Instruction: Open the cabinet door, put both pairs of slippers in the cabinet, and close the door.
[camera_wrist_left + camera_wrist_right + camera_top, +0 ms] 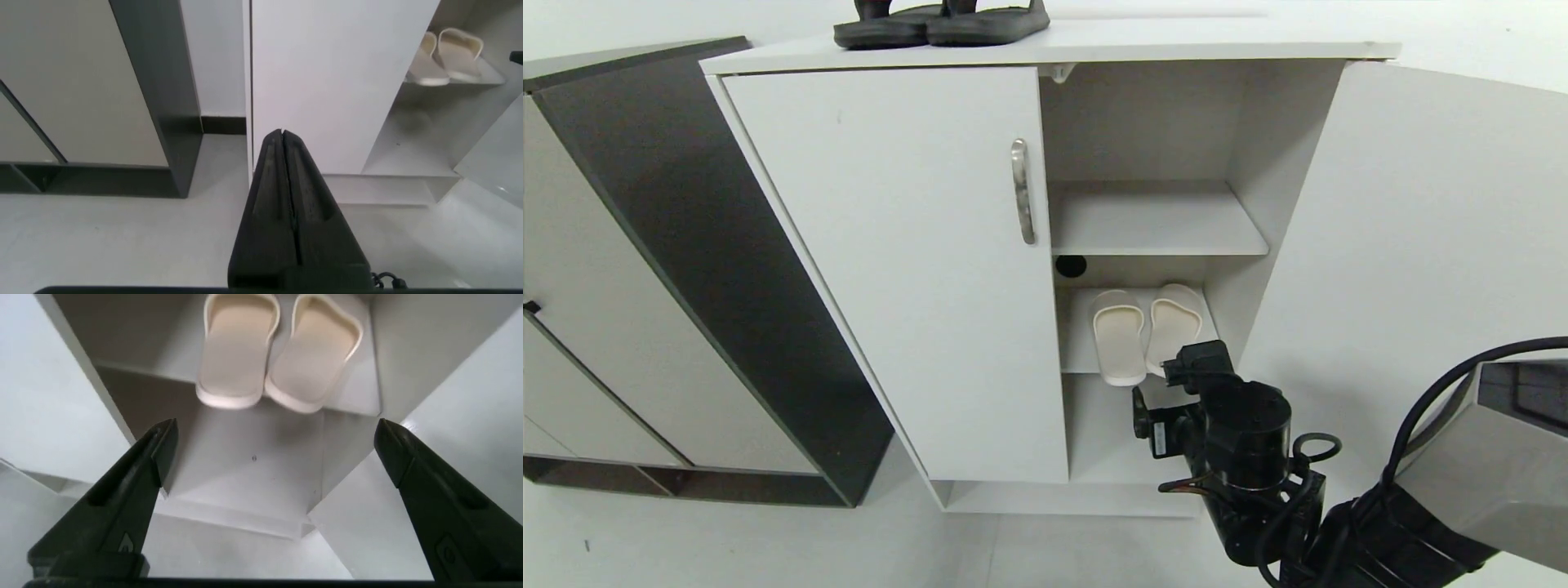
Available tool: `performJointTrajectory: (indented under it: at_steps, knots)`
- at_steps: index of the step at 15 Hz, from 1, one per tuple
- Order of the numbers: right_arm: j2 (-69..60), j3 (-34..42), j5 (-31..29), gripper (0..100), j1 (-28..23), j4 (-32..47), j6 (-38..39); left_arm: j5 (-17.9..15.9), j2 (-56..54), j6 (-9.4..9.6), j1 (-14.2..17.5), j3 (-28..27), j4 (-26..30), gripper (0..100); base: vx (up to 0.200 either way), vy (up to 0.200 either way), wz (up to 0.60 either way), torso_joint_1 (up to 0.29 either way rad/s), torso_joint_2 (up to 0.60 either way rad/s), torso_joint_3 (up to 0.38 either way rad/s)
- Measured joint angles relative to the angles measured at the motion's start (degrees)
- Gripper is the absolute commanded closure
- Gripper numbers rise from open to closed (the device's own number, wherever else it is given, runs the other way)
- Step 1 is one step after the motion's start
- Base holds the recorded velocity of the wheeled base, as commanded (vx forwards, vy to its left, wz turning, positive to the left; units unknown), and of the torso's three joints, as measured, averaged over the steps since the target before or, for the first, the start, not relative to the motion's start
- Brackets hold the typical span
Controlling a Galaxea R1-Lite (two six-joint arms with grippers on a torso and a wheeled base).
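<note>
Since the cream slippers already lie side by side on the middle shelf of the cabinet, their near ends a little over its front edge, the step in hand looks like getting clear of them and going for the dark slippers on the cabinet top. The right gripper sits just in front of the opening, below the cream pair, its fingers spread wide and holding nothing. The left gripper hangs low near the floor, off the lower corner of the closed left door, fingers pressed together and empty.

To do this well, I would draw the right arm straight back out of the opening before lifting it, so nothing catches the overhanging ends or drags the pair forward. The dark pair sits at the front edge of the top, above the closed door, so coming at it from the front and above seems best.

Room is tight at the sides. The open right door stands wide just beside the right arm, and the closed door's edge with its handle bounds the other side. The upper shelf looks the likeliest place for the second pair, and its front edge is the one to clear going in.
</note>
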Motion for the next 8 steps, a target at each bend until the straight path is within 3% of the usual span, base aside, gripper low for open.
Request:
performJointTrajectory:
  at_steps: [4, 8]
  knots:
    - [-0.16, 0.13, 1.51, 0, 0.0, 0.11, 0.09, 0.0, 0.0, 0.11, 0.0, 0.0, -0.02, 100, 0.0, 0.0, 0.0, 0.004, 0.0, 0.182]
    - [-3.3, 3.44, 7.45, 0, 0.06, 0.57, 0.2, 0.05, 0.0, 0.12, 0.0, 0.0, -0.02, 100, 0.0, 0.0, 0.0, 0.0, 0.0, 0.0]
